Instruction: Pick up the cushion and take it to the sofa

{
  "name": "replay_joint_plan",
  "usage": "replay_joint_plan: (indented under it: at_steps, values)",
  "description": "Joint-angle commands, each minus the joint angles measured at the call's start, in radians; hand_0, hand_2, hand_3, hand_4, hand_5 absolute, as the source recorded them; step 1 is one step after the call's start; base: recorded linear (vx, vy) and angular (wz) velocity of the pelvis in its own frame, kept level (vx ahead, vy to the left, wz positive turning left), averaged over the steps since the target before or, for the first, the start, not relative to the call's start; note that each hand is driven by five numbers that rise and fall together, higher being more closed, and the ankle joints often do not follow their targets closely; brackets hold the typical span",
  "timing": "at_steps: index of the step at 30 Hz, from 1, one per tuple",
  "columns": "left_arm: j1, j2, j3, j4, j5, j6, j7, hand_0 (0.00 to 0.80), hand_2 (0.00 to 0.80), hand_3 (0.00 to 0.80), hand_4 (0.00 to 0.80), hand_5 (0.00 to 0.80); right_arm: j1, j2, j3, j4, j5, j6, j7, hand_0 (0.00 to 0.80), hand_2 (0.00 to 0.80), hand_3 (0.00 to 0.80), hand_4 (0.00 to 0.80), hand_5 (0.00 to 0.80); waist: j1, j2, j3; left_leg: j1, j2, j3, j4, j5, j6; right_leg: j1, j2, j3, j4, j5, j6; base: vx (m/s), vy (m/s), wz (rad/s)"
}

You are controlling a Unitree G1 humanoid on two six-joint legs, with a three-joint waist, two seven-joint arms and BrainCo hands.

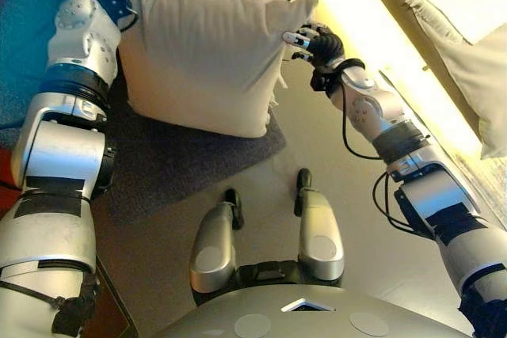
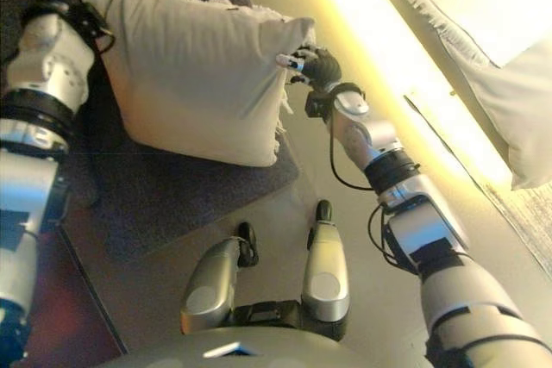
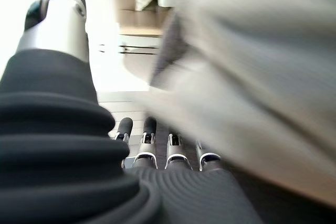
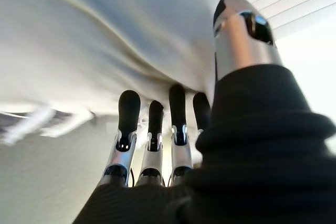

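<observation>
My arms are silver-grey shells split by black bands and dark joint rings, with round caps on the forearm housings. Each wrist sits under a dark ribbed cover. The left hand [image 3: 157, 153] shows a row of silver fingers with dark tips and a thick silver thumb capped in black. The right hand [image 4: 157, 145] looks the same: slim silver fingers, dark rounded tips, small dark insets near their bases.

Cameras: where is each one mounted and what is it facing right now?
Left eye view, right eye view: head, looking down at the cushion squeezed between both arms over a dark seat.
Left wrist view: along the left robot hand, its straight fingers under the cushion.
Right wrist view: along the right robot hand, fingers straight against cloth.
All four share the cushion.
</observation>
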Motion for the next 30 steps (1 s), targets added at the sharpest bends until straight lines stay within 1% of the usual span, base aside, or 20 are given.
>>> replay_joint_plan:
  at_steps: [1,4,9,12,16,18,21,24,27,28,30]
  values:
    - [0.003,0.023,0.001,-0.059,0.074,-0.056,-0.036,0.000,0.000,0.000,0.000,0.000,-0.023,-0.009,-0.064,-0.014,0.027,-0.102,-0.033,0.000,0.000,0.000,0.000,0.000,0.029,0.026,-0.212,0.079,0.012,-0.013,-0.132,0.016,-0.052,0.029,0.005,-0.032,-0.092,-0.009,0.057,0.059,0.022,0.09]
    - [0.065,0.057,0.018,-0.124,0.101,-0.054,-0.046,0.000,0.000,0.000,0.000,0.000,0.025,-0.050,-0.106,-0.021,0.024,-0.104,-0.028,0.000,0.000,0.000,0.000,0.000,0.043,0.034,-0.251,0.120,0.008,-0.009,-0.197,0.036,-0.055,0.091,0.023,-0.050,-0.152,-0.009,0.053,0.074,0.026,0.06]
    - [0.165,0.100,0.059,-0.211,0.130,-0.037,-0.023,0.000,0.000,0.000,0.000,0.000,0.106,-0.087,-0.154,-0.041,0.013,-0.107,-0.010,0.000,0.000,0.000,0.000,0.000,0.064,0.043,-0.306,0.164,0.010,-0.006,-0.248,0.051,-0.059,0.162,0.041,-0.075,-0.205,-0.013,0.042,0.070,0.025,0.04]
    - [0.228,0.120,0.094,-0.232,0.098,-0.067,-0.038,0.000,0.000,0.000,0.000,0.000,0.149,-0.091,-0.170,-0.065,0.007,-0.118,-0.001,0.000,0.000,0.000,0.000,0.000,0.070,0.044,-0.334,0.190,0.010,-0.001,-0.277,0.056,-0.060,0.200,0.052,-0.086,-0.239,-0.013,0.037,0.061,0.028,0.06]
    - [0.344,0.089,0.173,-0.328,0.078,-0.093,-0.076,0.000,0.000,0.000,0.000,0.000,0.235,-0.076,-0.202,-0.138,-0.026,-0.116,0.006,0.000,0.000,0.000,0.000,0.000,0.078,0.044,-0.364,0.210,0.010,0.004,-0.307,0.063,-0.061,0.242,0.065,-0.095,-0.279,-0.011,0.029,0.032,0.023,0.06]
    - [0.434,0.045,0.224,-0.403,0.096,-0.115,-0.102,0.000,0.000,0.000,0.000,0.000,0.301,-0.059,-0.231,-0.190,-0.056,-0.116,0.023,0.000,0.000,0.000,0.000,0.000,0.084,0.042,-0.375,0.222,0.007,0.005,-0.325,0.067,-0.058,0.263,0.073,-0.099,-0.298,-0.011,0.028,0.000,0.000,0.00]
    - [0.541,-0.010,0.281,-0.512,0.062,-0.130,-0.140,0.000,0.000,0.000,0.000,0.000,0.381,-0.040,-0.257,-0.249,-0.085,-0.116,0.067,0.000,0.000,0.000,0.000,0.000,0.088,0.038,-0.390,0.236,0.006,0.006,-0.344,0.073,-0.055,0.284,0.083,-0.103,-0.317,-0.009,0.025,-0.003,0.004,0.06]
    - [0.673,-0.106,0.330,-0.678,0.011,-0.134,-0.177,0.000,0.000,0.000,0.000,0.000,0.485,-0.003,-0.282,-0.328,-0.166,-0.137,0.147,0.000,0.000,0.000,0.000,0.000,0.092,0.030,-0.403,0.245,0.005,0.007,-0.359,0.078,-0.050,0.302,0.092,-0.107,-0.335,-0.008,0.024,-0.009,-0.003,0.04]
    - [0.802,-0.215,0.345,-0.816,0.002,-0.141,-0.221,0.000,0.000,0.000,0.000,0.000,0.579,0.029,-0.290,-0.400,-0.212,-0.175,0.214,0.000,0.000,0.000,0.000,0.000,0.096,0.022,-0.411,0.252,0.000,0.006,-0.365,0.079,-0.043,0.314,0.100,-0.107,-0.346,-0.006,0.022,-0.004,-0.002,-0.01]
    - [0.855,-0.259,0.339,-0.869,0.014,-0.146,-0.233,0.000,0.000,0.000,0.000,0.000,0.613,0.038,-0.297,-0.424,-0.225,-0.195,0.237,0.000,0.000,0.000,0.000,0.000,0.098,0.018,-0.413,0.255,-0.001,0.006,-0.366,0.078,-0.040,0.318,0.102,-0.106,-0.349,-0.005,0.022,0.000,0.000,0.00]
    - [0.916,-0.304,0.325,-0.916,0.025,-0.148,-0.248,0.000,0.000,0.000,0.000,0.000,0.656,0.055,-0.304,-0.451,-0.228,-0.236,0.261,0.000,0.000,0.000,0.000,0.000,0.101,0.014,-0.417,0.257,-0.003,0.009,-0.365,0.076,-0.036,0.321,0.105,-0.104,-0.351,-0.005,0.022,0.000,0.000,0.00]
